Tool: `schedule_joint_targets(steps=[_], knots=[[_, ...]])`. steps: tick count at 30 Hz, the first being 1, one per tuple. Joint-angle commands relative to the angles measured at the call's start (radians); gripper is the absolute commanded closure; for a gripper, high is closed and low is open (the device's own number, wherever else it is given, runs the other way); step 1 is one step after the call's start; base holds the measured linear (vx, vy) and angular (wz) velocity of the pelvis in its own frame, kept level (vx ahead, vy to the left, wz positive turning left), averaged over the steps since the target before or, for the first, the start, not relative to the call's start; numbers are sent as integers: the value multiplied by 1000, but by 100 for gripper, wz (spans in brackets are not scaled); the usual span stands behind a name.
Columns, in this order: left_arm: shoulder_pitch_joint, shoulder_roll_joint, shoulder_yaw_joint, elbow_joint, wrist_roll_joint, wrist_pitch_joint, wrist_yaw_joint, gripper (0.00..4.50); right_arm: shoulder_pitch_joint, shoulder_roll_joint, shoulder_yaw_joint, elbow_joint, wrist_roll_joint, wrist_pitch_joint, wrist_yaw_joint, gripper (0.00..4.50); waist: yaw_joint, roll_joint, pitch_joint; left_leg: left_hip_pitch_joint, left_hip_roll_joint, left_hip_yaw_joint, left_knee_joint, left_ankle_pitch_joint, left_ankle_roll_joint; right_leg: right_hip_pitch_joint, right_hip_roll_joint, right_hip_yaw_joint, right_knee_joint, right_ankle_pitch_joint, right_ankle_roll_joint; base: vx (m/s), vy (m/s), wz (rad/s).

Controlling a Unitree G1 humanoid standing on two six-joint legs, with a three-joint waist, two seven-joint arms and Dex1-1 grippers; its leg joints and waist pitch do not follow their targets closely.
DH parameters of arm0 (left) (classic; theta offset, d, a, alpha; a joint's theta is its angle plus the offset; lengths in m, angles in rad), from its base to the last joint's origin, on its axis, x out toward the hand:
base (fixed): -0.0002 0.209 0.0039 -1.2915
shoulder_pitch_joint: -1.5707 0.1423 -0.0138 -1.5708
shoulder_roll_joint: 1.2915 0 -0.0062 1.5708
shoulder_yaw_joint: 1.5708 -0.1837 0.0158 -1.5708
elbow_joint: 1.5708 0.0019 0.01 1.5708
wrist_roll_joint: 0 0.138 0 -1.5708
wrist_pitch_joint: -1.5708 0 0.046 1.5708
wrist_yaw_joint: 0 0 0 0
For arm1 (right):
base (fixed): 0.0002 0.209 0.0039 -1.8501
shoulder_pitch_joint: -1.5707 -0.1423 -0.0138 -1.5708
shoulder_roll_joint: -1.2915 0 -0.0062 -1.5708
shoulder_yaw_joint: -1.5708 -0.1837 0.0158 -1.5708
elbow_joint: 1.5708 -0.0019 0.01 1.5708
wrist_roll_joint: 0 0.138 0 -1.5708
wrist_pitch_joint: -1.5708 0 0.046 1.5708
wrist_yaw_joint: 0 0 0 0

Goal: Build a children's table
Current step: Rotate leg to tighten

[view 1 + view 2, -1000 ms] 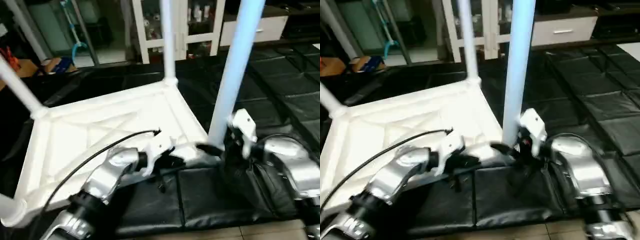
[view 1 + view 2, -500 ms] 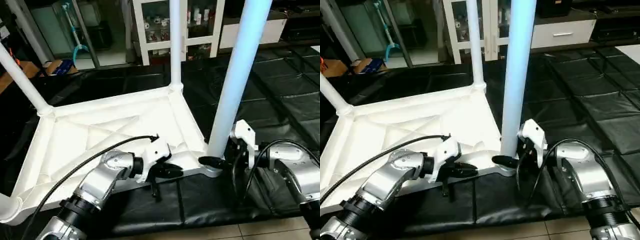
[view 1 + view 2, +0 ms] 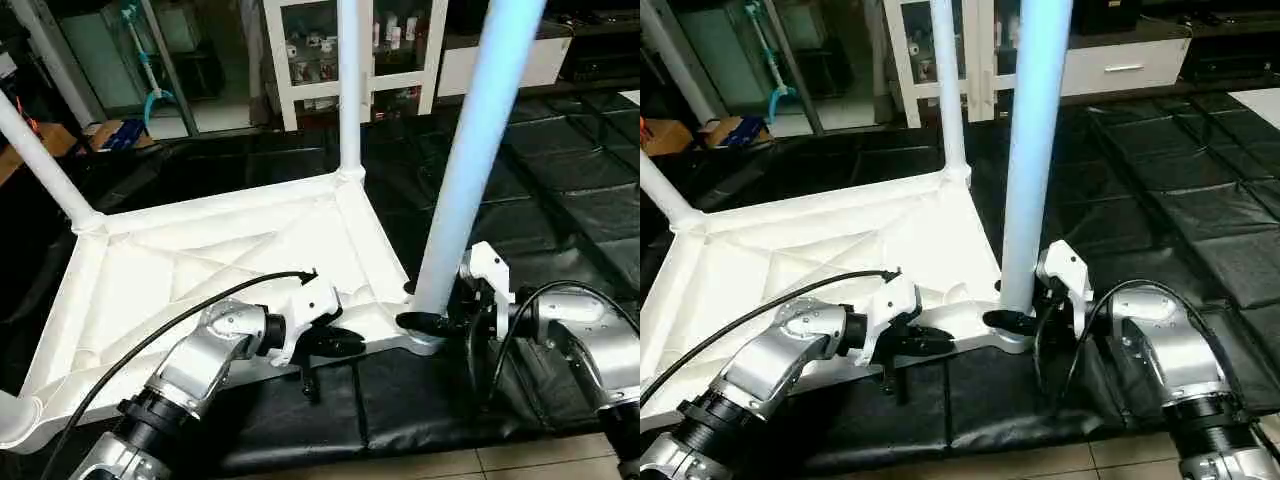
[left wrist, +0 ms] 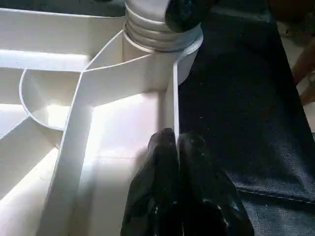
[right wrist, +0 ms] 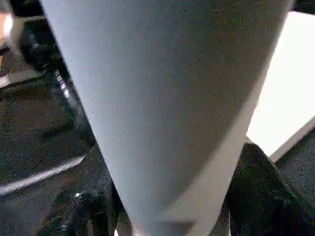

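At the near edge of the black padded mat (image 3: 560, 180), the two silver forearms reach in toward the upturned tabletop (image 3: 200, 270), which lies ribbed side up with its near rim just ahead of them. The left gripper (image 3: 335, 342) has its two black fingers pressed together, and in the left wrist view they are nipped on the thin upright wall of the near rim (image 4: 174, 108), close to the near right corner socket (image 3: 1012, 335). A black cable (image 3: 170, 325) arcs from the left wrist back over the forearm.

To the right, the right gripper (image 3: 440, 318) sits at the foot of the nearest leg (image 3: 470, 160), a pale tube standing upright in that corner socket. One black finger (image 3: 420, 323) curls round the near side of the leg's base (the right wrist view shows dark fingers on both sides of the tube), so the fingers stand partly apart around the leg; whether they actually press on it I cannot tell.

Farther back, a second leg (image 3: 349, 85) stands upright in the far right corner, and a third leg (image 3: 40, 160) leans up and to the left from the far left corner. At the near left corner, a rounded white socket (image 3: 15, 425) shows at the frame's edge.

Beyond the mat stands a white glass-door cabinet (image 3: 300, 50) with small items on its shelves, and to its right a low white drawer unit (image 3: 1120, 65).
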State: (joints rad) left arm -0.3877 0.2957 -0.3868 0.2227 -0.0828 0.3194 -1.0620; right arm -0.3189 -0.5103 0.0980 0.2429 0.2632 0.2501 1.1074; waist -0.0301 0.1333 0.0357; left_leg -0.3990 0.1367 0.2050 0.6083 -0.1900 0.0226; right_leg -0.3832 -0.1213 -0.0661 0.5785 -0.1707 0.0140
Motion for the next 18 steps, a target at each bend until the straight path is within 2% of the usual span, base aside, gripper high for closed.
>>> schedule_joint_targets(steps=[1, 2, 4, 5, 6, 7, 8, 9, 10, 11, 12, 13, 15, 16, 17, 18], knots=[[4, -13, -48, 11, 4, 8, -26, 450, -22, 31, -24, 46, -39, 20, -145, 215, -6, -24, -48, 20, 85, -54, -100, -421, 15, 24, -40, 29, -69, -348, -210, 0, 0, 0], [-3, -21, -45, 22, 11, 6, -10, 450, -27, 45, -29, 56, -50, 20, -185, 216, -13, -23, -46, 27, 84, -55, -101, -466, -7, 16, -39, 29, -74, -402, -195, 0, 0, 0], [-12, -32, -40, 36, 18, 3, 11, 450, -34, 62, -36, 67, -61, 22, -232, 216, -19, -24, -45, 31, 83, -58, -101, -507, -25, 12, -39, 30, -77, -437, -185, 0, 0, 0], [-31, -56, -30, 67, 29, 0, 52, 450, -45, 94, -46, 81, -71, 33, -304, 216, -31, -23, -40, 30, 82, -61, -103, -557, -46, 8, -40, 29, -80, -487, -168, 0, 0, 0], [-61, -89, -15, 114, 51, -2, 125, 450, -63, 142, -66, 106, -100, 49, -436, 217, -35, -18, -38, 31, 80, -63, -103, -573, -56, 5, -38, 28, -82, -505, -161, 0, 0, 0], [-66, -94, -13, 121, 55, -2, 135, 450, -66, 149, -69, 110, -104, 51, -454, 219, -45, -22, -37, 34, 76, -66, -103, -604, -76, 0, -38, 24, -88, -548, -142, 0, 0, 0], [-81, -108, -6, 144, 64, -4, 169, 450, -76, 175, -79, 123, -124, 63, -526, 219, -51, -22, -38, 35, 75, -70, -103, -618, -80, 3, -39, 22, -89, -565, -130, -57, 12, -4], [-117, -140, 14, 199, 95, 9, 272, 450, -102, 232, -94, 164, -183, 69, -709, 221, -59, -24, -35, 35, 73, -72, -103, -646, -83, -1, -39, 19, -95, -607, -110, -56, 12, -3], [-124, -146, 18, 210, 100, 12, 292, 450, -108, 243, -96, 173, -195, 70, -746, 227, -65, -17, -32, 37, 72, -72, -102, -658, -91, -8, -39, 19, -97, -626, -103, -56, 12, -3], [-163, -197, 60, 269, 110, 31, 413, 450, -134, 328, -119, 205, -212, 69, -912, 237, -85, -19, -30, 48, 64, -79, -97, -716, -107, -14, -32, -1, -111, -686, -68, -70, 8, -2], [-170, -207, 72, 280, 111, 31, 440, 450, -138, 345, -121, 208, -214, 64, -938, 237, -92, -17, -30, 54, 63, -80, -99, -738, -109, -18, -30, -9, -115, -688, -60, -67, 11, -1], [-185, -226, 90, 300, 113, 25, 486, 450, -145, 375, -110, 211, -221, 53, -966, 239, -98, -15, -27, 58, 66, -86, -107, -780, -110, -10, -25, -20, -119, -670, -48, -67, 11, -1], [-205, -250, 108, 326, 116, 20, 535, 450, -157, 416, -85, 214, -245, 26, -1008, 244, -108, -12, -28, 51, 72, -87, -124, -822, -116, 7, -21, -29, -110, -590, -55, 0, 0, 0], [-217, -262, 118, 342, 117, 10, 558, 450, -165, 442, -76, 218, -240, 3, -1001, 244, -114, -13, -28, 43, 78, -87, -138, -842, -124, 18, -24, -31, -98, -545, -66, 0, 0, 0], [-224, -270, 125, 351, 117, 2, 568, 450, -172, 459, -68, 222, -233, -16, -987, 245, -114, -9, -28, 41, 79, -86, -145, -851, -130, 19, -28, -25, -90, -521, -77, 0, 0, 0], [-232, -278, 132, 364, 117, -15, 581, 450, -183, 480, -57, 230, -229, -55, -969, 245, -119, -15, -29, 47, 71, -81, -133, -842, -127, 7, -35, -24, -104, -559, -80, 0, 0, 0]])
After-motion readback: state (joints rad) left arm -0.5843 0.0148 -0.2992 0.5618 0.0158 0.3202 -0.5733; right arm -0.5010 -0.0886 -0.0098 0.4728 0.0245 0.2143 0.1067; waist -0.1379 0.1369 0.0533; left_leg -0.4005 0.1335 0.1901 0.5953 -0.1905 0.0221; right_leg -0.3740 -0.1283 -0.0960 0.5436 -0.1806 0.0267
